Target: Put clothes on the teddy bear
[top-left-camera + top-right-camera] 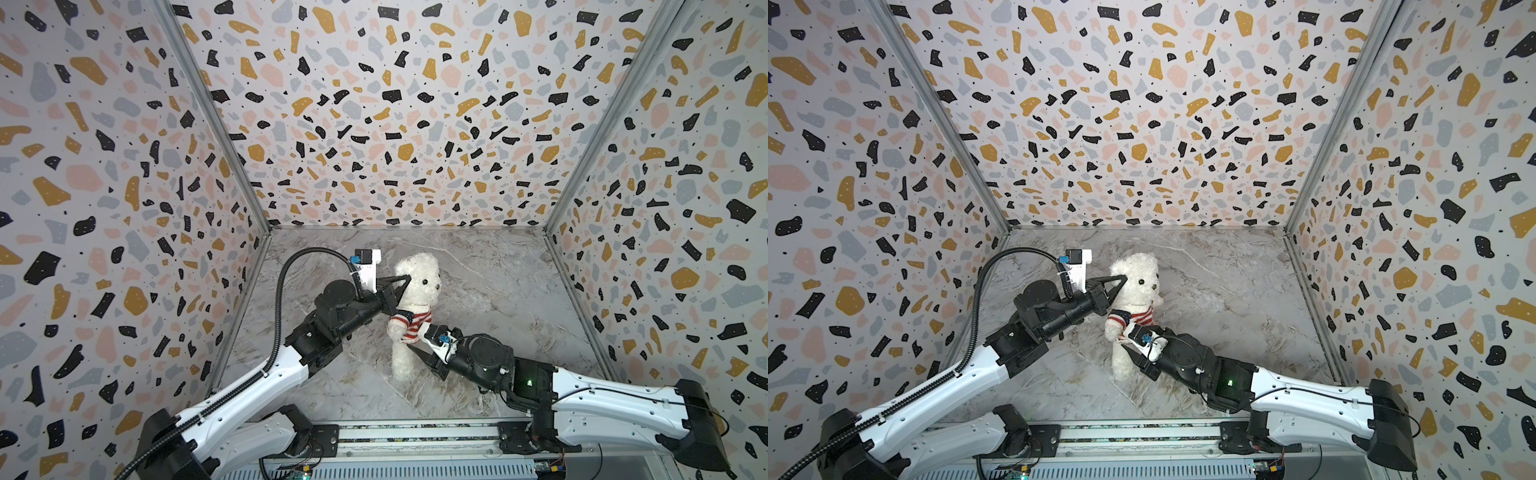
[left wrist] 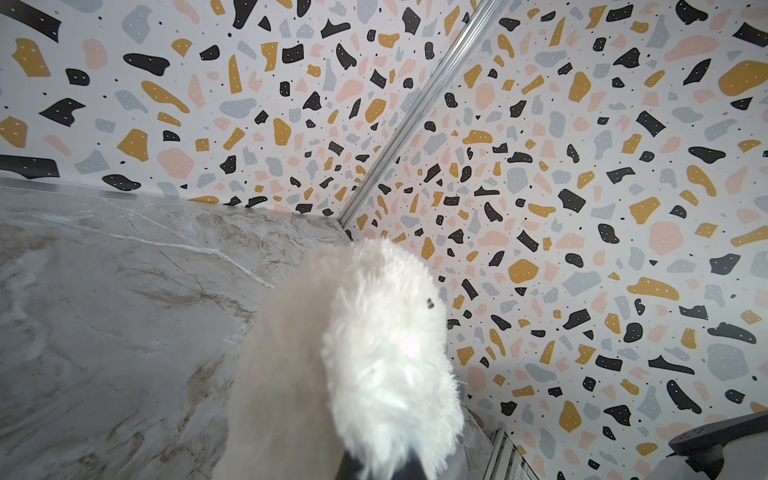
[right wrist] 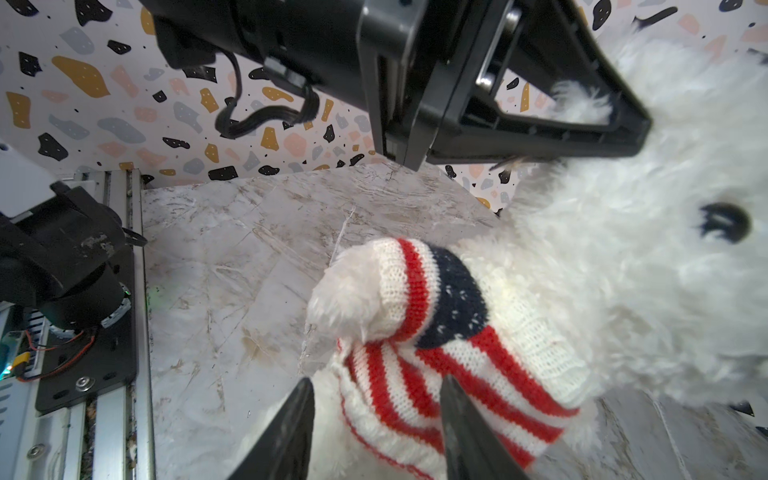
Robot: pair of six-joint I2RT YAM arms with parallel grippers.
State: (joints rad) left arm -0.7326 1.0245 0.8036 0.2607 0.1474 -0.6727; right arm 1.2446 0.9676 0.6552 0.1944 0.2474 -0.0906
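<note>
Terrazzo-print walls (image 1: pixel 374 104) close in a grey marble surface (image 1: pixel 490 291); near its middle the teddy bear (image 1: pixel 422 272) is upright; the left gripper (image 1: pixel 406 279) is clamped tight on one ear (white fur bunches at its tips); a red-and-white striped knit top (image 3: pixel 415 374) covers the bear's chest and one arm; the right gripper (image 3: pixel 377 380) has its jaws partly parted astride the top's hem, not pinching it.

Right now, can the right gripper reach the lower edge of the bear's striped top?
Probably yes. The right gripper stands open astride the lower edge of the striped top on the teddy bear, with nothing between. The left gripper, shut on the bear's head, is higher up, out of the way.
</note>
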